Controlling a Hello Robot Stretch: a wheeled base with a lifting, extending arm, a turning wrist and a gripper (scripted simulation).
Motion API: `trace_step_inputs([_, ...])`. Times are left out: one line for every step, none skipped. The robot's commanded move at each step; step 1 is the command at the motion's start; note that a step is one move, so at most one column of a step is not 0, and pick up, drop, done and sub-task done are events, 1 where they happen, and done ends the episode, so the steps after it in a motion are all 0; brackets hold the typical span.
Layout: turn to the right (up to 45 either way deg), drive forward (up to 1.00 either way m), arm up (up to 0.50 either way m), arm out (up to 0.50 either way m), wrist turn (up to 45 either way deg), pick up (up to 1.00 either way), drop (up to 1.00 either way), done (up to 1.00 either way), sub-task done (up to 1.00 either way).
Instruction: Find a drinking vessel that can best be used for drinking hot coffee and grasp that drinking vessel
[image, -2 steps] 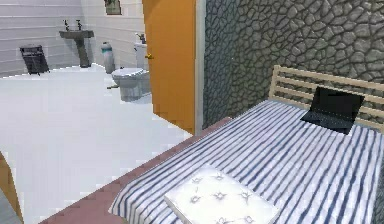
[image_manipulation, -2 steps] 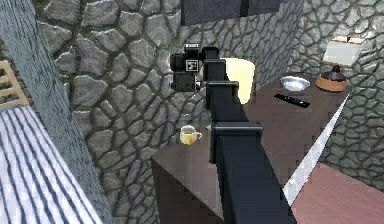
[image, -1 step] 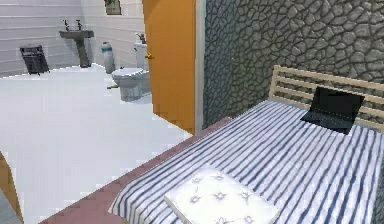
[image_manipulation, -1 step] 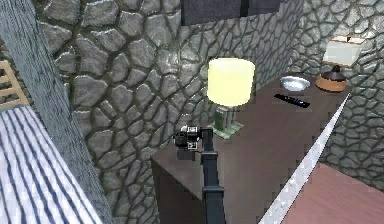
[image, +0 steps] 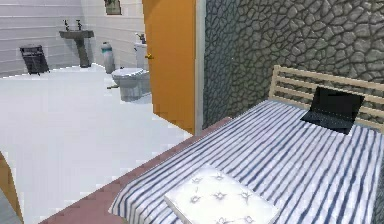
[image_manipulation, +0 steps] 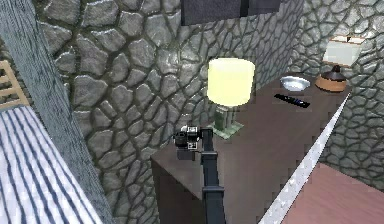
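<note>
White pillow (image: 222, 196) lies on the striped bed (image: 290, 150), a laptop (image: 333, 107) by its headboard; past an orange door (image: 170, 60) stand a toilet (image: 130, 80) and sink (image: 76, 38). To the side the arm (image_manipulation: 211, 185) reaches a dark dresser (image_manipulation: 270, 135); the gripper (image_manipulation: 181, 142) is near a yellow lamp (image_manipulation: 230, 85), and I cannot tell how its fingers are set or whether it holds anything. Farther along lie a remote (image_manipulation: 292, 100) and a dish (image_manipulation: 295, 83)

Home bedroom, striped bed (image: 290, 150), lamp (image_manipulation: 230, 85); adjoining toilet (image: 130, 80)

A round grey dish (image_manipulation: 295, 83) lies flat on the dark bench (image_manipulation: 262, 140), far along to the right. It is low and wide, like a small bowl.
</note>
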Motion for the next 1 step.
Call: trace_step_inputs([0.0, 0.00, 0.10, 0.00, 0.0, 0.00, 0.00, 0.00, 0.00])
